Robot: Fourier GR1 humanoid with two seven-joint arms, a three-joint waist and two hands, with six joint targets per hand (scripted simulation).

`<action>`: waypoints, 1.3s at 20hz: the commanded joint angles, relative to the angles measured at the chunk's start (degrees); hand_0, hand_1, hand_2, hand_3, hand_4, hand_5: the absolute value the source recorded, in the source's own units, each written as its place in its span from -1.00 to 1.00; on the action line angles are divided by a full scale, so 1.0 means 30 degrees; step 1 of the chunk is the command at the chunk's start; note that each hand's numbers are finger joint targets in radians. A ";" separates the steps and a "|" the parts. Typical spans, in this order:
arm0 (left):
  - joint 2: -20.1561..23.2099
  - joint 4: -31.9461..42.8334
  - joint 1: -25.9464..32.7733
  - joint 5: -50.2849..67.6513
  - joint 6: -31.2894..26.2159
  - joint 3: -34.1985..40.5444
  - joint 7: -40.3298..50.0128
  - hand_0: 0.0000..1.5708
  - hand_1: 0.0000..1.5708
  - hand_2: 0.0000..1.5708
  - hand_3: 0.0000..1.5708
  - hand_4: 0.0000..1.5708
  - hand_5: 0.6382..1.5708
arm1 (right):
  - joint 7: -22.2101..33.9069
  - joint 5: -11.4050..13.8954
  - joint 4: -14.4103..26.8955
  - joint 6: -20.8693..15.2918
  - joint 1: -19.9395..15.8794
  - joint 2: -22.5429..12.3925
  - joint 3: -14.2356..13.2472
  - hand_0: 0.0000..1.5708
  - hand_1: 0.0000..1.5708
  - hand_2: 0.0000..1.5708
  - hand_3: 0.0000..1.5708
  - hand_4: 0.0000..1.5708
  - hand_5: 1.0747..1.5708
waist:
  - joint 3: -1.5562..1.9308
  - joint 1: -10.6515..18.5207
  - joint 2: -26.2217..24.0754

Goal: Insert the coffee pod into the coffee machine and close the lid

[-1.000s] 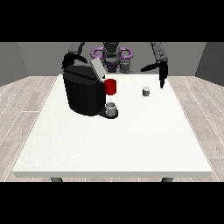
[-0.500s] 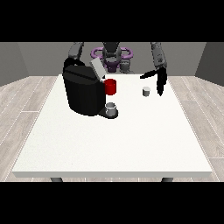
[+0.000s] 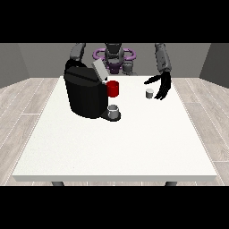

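A small white coffee pod (image 3: 150, 93) stands upright on the white table (image 3: 116, 138) right of centre at the back. The hand at the view's right (image 3: 162, 86) hangs just beside the pod, to its right, with curved fingers pointing down and its thumb reaching over the pod; it does not hold it. The black coffee machine (image 3: 85, 91) stands at the back left with its grey lid (image 3: 99, 70) tilted up. The hand at the view's left is partly hidden behind the machine; its top (image 3: 77, 53) shows above it.
A red part (image 3: 113, 88) sits on the machine's front, and a grey cup (image 3: 114, 111) stands on its drip tray. The table's front half is bare white surface.
The hand at the view's right has moved down and toward the pod, ending close beside it. The machine, lid and pod have not moved.
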 commanded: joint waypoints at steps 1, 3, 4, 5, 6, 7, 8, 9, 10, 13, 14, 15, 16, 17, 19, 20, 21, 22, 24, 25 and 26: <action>0.0533 0.1051 0.0110 -0.1457 0.0525 -0.0576 -0.0676 -0.10 -0.10 -0.01 -0.38 -1.00 1.00 | -0.0020 -0.0308 -0.0060 0.0057 -0.0178 0.0042 -0.0165 -1.00 -1.00 -1.00 -1.00 -0.41 1.00 | -0.0001 -0.0061 -0.0019; 0.0723 0.1563 -0.0533 -0.1922 0.0764 -0.0625 -0.0699 -0.26 -0.26 -0.08 -0.40 -1.00 1.00 | -0.0107 0.0061 0.0191 0.0178 -0.0106 -0.0134 0.0096 -1.00 -1.00 -1.00 -1.00 -0.45 1.00 | -0.0002 -0.0309 0.0336; 0.0560 0.1509 -0.0520 -0.2184 0.0751 -0.0852 -0.0433 -0.24 -0.24 -0.09 -0.40 -1.00 1.00 | -0.0739 -0.0528 0.0667 0.0349 -0.0079 0.0101 -0.0259 -1.00 -1.00 -1.00 -1.00 -0.39 1.00 | 0.0003 -0.0091 0.0131; 0.0294 0.2274 -0.1116 -0.2469 0.1650 -0.0735 -0.0624 -0.28 -0.28 -0.11 -0.47 -1.00 1.00 | 0.0233 0.0146 -0.0293 0.0063 -0.0542 0.0125 0.0454 -1.00 -1.00 -1.00 -1.00 -0.34 1.00 | -0.0006 -0.0801 0.0662; 0.0424 0.1594 -0.1258 -0.2899 0.1233 -0.1286 -0.0461 -0.32 -0.32 -0.12 -0.44 -1.00 1.00 | 0.0462 0.0053 0.0656 -0.0424 -0.1273 0.0129 -0.0129 -1.00 -1.00 -1.00 -1.00 -0.34 1.00 | 0.0000 0.0017 0.0368; -0.0243 0.2079 -0.1615 -0.3057 0.1918 -0.1244 -0.0189 -0.30 -0.30 -0.11 -0.42 -1.00 1.00 | 0.0688 0.0492 0.0227 -0.0609 -0.1213 0.0217 0.0337 -1.00 -1.00 -1.00 -1.00 -0.33 1.00 | -0.0003 -0.0394 0.0312; 0.0070 0.1683 -0.0401 -0.3539 0.1800 -0.1699 -0.0738 -0.23 -0.23 -0.05 -0.38 -1.00 1.00 | 0.0006 -0.0370 0.0899 0.0059 -0.0413 -0.0294 -0.0590 -1.00 -1.00 -1.00 -1.00 -0.38 1.00 | 0.0003 0.0180 -0.0388; 0.1027 0.2830 -0.0427 -0.3223 0.1665 -0.0917 -0.1702 -0.18 -0.18 0.00 -0.33 -1.00 1.00 | 0.1335 -0.0120 -0.0861 0.0475 0.0628 -0.0239 0.0438 -1.00 -1.00 -1.00 -1.00 -0.37 1.00 | -0.0008 -0.0856 -0.0630; 0.0276 0.3143 -0.1281 -0.3667 0.3244 -0.0917 -0.2090 -0.14 -0.14 0.03 -0.30 -1.00 1.00 | 0.0354 0.0173 -0.0383 -0.0344 -0.0818 0.0231 0.0320 -1.00 -1.00 -1.00 -1.00 -0.33 1.00 | -0.0008 -0.0711 0.0842; -0.0074 0.2773 -0.1014 -0.3723 0.3349 -0.0889 -0.1767 -0.08 -0.08 0.10 -0.17 -0.71 1.00 | 0.0198 -0.0914 0.0429 0.1177 0.0116 -0.1120 -0.0830 -1.00 -1.00 -1.00 -1.00 -0.36 1.00 | -0.0001 -0.0386 -0.0329; 0.0020 0.3480 -0.0880 -0.4038 0.4082 -0.0777 -0.2474 -0.13 -0.13 0.08 -0.17 -0.63 1.00 | 0.0768 -0.0957 -0.0272 0.0537 -0.0315 -0.0441 -0.0573 -1.00 -1.00 -1.00 -1.00 -0.37 1.00 | -0.0005 -0.0412 -0.0090; 0.0387 0.3959 -0.1484 -0.3873 0.4049 -0.0308 -0.2726 -0.01 -0.01 0.17 -0.12 -0.55 1.00 | 0.0346 -0.0434 -0.0369 0.0080 0.0017 0.0224 0.0134 -1.00 -1.00 -1.00 -1.00 -0.36 1.00 | -0.0005 -0.0542 0.0141; -0.0820 0.3487 -0.1842 -0.4143 0.4990 -0.0686 -0.1725 0.07 0.07 0.24 -0.06 -0.50 1.00 | 0.0420 -0.1061 0.0045 0.0515 -0.0942 -0.0503 -0.0793 -1.00 -1.00 -1.00 -1.00 -0.35 1.00 | -0.0002 -0.0543 0.0251; -0.0218 0.3098 -0.2723 -0.4171 0.4387 -0.0624 -0.1270 0.05 0.05 0.24 -0.06 -0.50 1.00 | -0.1969 -0.1159 0.1530 0.0816 -0.0669 -0.0309 -0.1028 -1.00 -1.00 -1.00 -1.00 -0.35 1.00 | 0.0005 -0.0379 0.0916; -0.0417 0.3415 -0.2054 -0.5042 0.4592 -0.1277 -0.1276 0.17 0.17 0.33 0.06 -0.54 1.00 | -0.0893 -0.0385 0.0966 -0.0114 0.0222 0.0461 -0.0077 -1.00 -1.00 -1.00 -1.00 -0.32 1.00 | 0.0003 -0.0258 -0.0352; -0.0002 0.4093 -0.1858 -0.5145 0.5131 -0.1018 -0.2387 0.24 0.24 0.38 0.10 -0.59 1.00 | 0.0496 -0.0243 -0.0242 -0.0222 0.0205 0.0431 0.0340 -1.00 -1.00 -1.00 -1.00 -0.38 1.00 | -0.0005 -0.0686 -0.0223; 0.0414 0.4556 -0.1821 -0.5150 0.5236 -0.0746 -0.3011 0.26 0.26 0.39 0.10 -0.64 1.00 | -0.0005 -0.0947 -0.0048 0.0506 -0.0231 -0.0102 -0.0303 -1.00 -1.00 -1.00 -1.00 -0.46 1.00 | -0.0004 -0.0603 0.0436; 0.0656 0.4301 -0.2457 -0.5566 0.4689 -0.1137 -0.2201 0.18 0.18 0.32 0.04 -0.64 1.00 | -0.0886 -0.0638 0.0571 -0.0029 -0.0371 0.0431 -0.0163 -1.00 -1.00 -1.00 -1.00 -0.45 1.00 | 0.0000 -0.0494 0.0521; -0.0287 0.4445 -0.2883 -0.6240 0.5479 -0.1632 -0.1339 0.24 0.24 0.34 0.01 -0.59 1.00 | -0.0411 -0.0595 0.0795 -0.0051 -0.1431 0.0268 -0.0197 -1.00 -1.00 -1.00 -1.00 -0.49 1.00 | -0.0001 -0.0576 0.0998; -0.0239 0.5029 -0.2360 -0.6243 0.5568 -0.1427 -0.1906 0.31 0.31 0.42 0.13 -0.63 1.00 | 0.0302 -0.0344 -0.0238 -0.0096 -0.0368 0.0218 0.0241 -1.00 -1.00 -1.00 -1.00 -0.46 1.00 | -0.0004 -0.0845 0.0091; 0.0482 0.5037 -0.1341 -0.6089 0.5264 -0.1336 -0.3296 0.42 0.42 0.49 0.23 -0.64 1.00 | -0.0062 -0.0574 0.0217 -0.0266 -0.0285 0.0013 -0.0409 -1.00 -1.00 -1.00 -1.00 -0.45 1.00 | -0.0004 -0.0200 0.0243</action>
